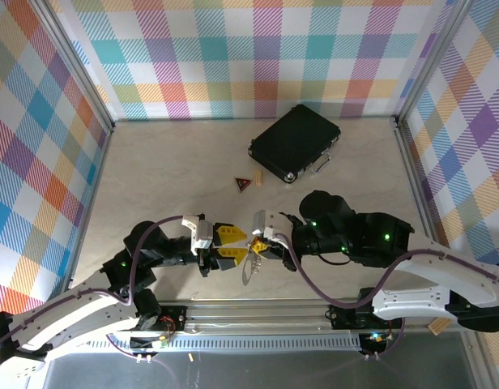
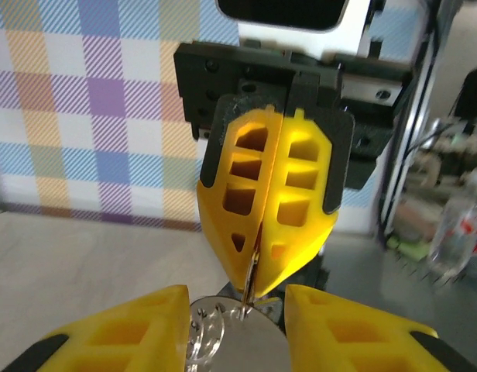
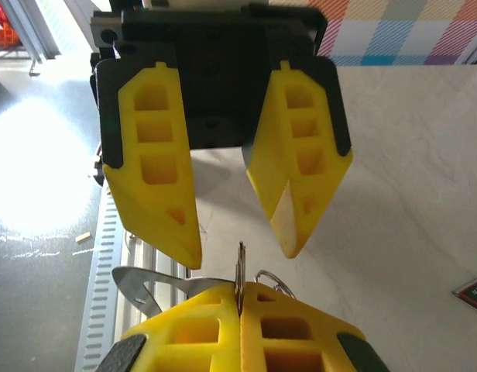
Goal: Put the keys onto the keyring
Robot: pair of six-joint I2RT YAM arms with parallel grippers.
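My two grippers meet tip to tip over the near middle of the table. The right gripper (image 1: 256,245) (image 3: 240,288) is shut on a thin edge of the silvery keyring (image 3: 145,280), whose flat part sticks out to one side while a small wire loop (image 3: 273,277) shows at the other. In the top view the keyring (image 1: 248,269) hangs below the fingertips. The left gripper (image 1: 233,245) (image 2: 237,298) is open, its fingers on either side of the keyring (image 2: 246,341) without touching it. I cannot make out the keys; they are hidden.
A black case (image 1: 294,143) with metal latches lies at the back right of the table. A red-and-black triangular tag (image 1: 243,183) and a small wooden block (image 1: 258,180) lie in front of it. The arms' metal rail (image 1: 266,312) runs along the near edge.
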